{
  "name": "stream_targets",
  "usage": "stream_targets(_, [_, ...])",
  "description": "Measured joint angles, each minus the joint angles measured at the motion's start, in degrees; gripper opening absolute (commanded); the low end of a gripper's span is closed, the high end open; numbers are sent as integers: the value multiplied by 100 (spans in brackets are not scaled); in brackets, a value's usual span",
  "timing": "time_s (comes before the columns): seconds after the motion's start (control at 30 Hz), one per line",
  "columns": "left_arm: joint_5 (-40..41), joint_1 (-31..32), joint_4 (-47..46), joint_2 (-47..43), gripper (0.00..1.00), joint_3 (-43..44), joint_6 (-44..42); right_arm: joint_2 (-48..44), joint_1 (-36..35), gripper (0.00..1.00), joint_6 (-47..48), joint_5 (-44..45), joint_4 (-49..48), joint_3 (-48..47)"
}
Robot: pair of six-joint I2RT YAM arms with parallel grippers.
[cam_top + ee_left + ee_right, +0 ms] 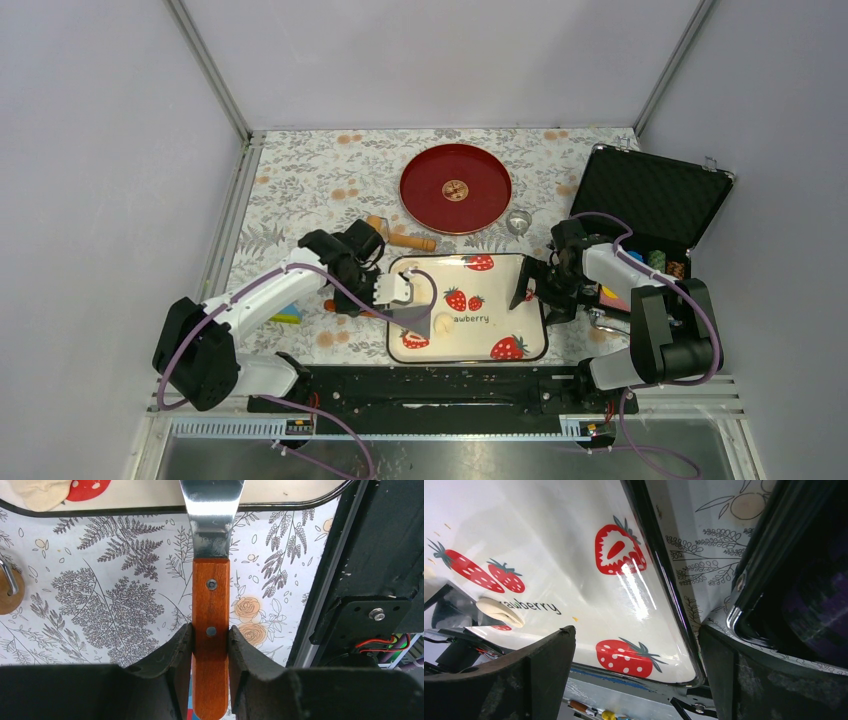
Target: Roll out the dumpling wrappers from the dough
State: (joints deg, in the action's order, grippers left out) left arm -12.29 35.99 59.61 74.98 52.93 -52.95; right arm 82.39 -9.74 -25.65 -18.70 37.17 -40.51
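Pinching the steel spatula (212,525) by its handle in the left end effector (210,635), reaching the blade over the strawberry tray (500,280), likely for lifting the dough (443,323) lying beside its lettering; holding the right end effector (636,645) spread, aside.

Even bright light; glare streak on tray (640,599); wrist-view foreground soft, perhaps defocus.

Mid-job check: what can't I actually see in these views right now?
Left wrist view: scraper blade tip cut off by the top edge; dough cropped at the corner.
Top view: blue-yellow item mostly under the left arm; case contents too small to identify.
Whether blade touches tray: unclear.
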Motion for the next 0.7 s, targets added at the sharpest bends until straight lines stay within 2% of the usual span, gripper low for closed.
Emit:
stream_targets(0.23, [17,-4,96,31,0,74,-20,0,0,100,-7,-2,-2,0])
stream_targets(0.7, [15,-4,120,678,0,334,-24,0,0,99,-4,-4,-2,0])
